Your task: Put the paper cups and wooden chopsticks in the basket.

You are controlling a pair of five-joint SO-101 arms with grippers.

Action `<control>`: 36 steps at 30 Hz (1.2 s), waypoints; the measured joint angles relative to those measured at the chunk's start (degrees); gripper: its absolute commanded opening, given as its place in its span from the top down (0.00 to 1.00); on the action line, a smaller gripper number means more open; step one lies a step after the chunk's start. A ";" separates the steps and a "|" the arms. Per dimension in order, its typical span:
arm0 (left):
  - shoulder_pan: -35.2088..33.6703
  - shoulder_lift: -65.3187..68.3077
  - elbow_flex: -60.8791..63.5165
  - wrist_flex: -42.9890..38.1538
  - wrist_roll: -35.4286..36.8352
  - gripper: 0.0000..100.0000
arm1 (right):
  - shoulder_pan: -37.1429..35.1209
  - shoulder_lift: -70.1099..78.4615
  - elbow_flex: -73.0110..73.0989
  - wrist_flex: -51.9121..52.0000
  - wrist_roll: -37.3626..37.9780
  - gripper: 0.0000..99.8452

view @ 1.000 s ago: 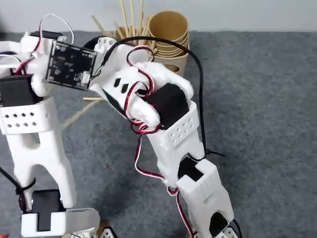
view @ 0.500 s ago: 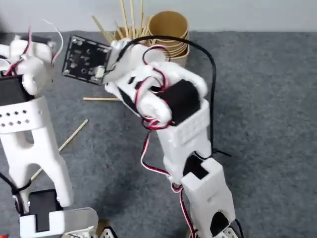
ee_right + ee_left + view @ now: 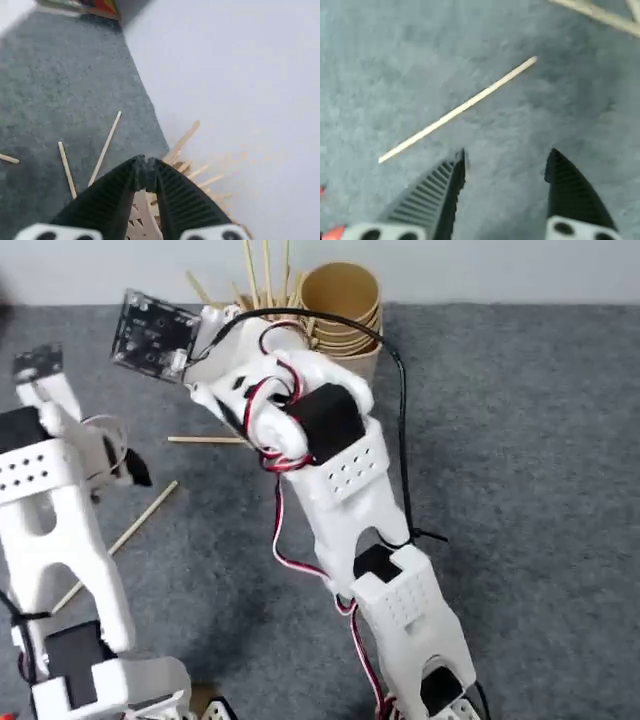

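Note:
The wooden basket (image 3: 362, 362) stands at the table's far edge with stacked paper cups (image 3: 341, 300) and several chopsticks (image 3: 264, 270) upright in it. My right gripper (image 3: 146, 169) is shut with nothing visible between its fingers, just above the chopsticks in the basket (image 3: 196, 172). On the carpet lie a level chopstick (image 3: 205, 440) and a slanted chopstick (image 3: 125, 533). My left gripper (image 3: 505, 165) is open, hovering a little short of the slanted chopstick (image 3: 457, 110); its dark fingertip (image 3: 136, 472) shows in the high view.
Grey carpet (image 3: 520, 440) covers the table, with free room to the right of the arms. Behind the basket is a pale wall (image 3: 240, 75). The right arm's wrist board (image 3: 150, 326) hangs left of the basket. More loose chopsticks (image 3: 66, 169) lie near the basket.
The right arm's wrist has moved down toward the basket. The left arm has moved down toward the slanted chopstick on the carpet.

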State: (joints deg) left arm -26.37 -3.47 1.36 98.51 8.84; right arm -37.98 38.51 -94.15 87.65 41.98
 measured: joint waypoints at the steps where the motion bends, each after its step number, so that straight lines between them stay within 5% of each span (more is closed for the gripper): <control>1: -1.41 1.32 0.97 0.00 0.00 0.75 | 1.23 0.00 0.00 0.00 0.00 0.99; 9: -5.80 14.68 2.11 0.26 7.47 0.75 | 9.93 -0.18 0.00 0.00 0.00 0.99; 18: -5.45 19.34 2.29 0.44 12.75 0.74 | 10.64 -0.18 0.00 0.00 -0.09 0.99; 26: -5.01 19.34 -1.67 0.44 -8.97 0.74 | 10.37 -0.18 0.00 0.00 -0.09 0.99; 36: -10.73 19.69 -3.87 -4.31 -51.43 0.75 | 10.64 -0.18 0.00 0.00 0.00 0.99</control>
State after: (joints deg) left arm -37.10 16.22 -2.51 94.20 -42.59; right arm -27.34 38.33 -94.15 87.65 41.98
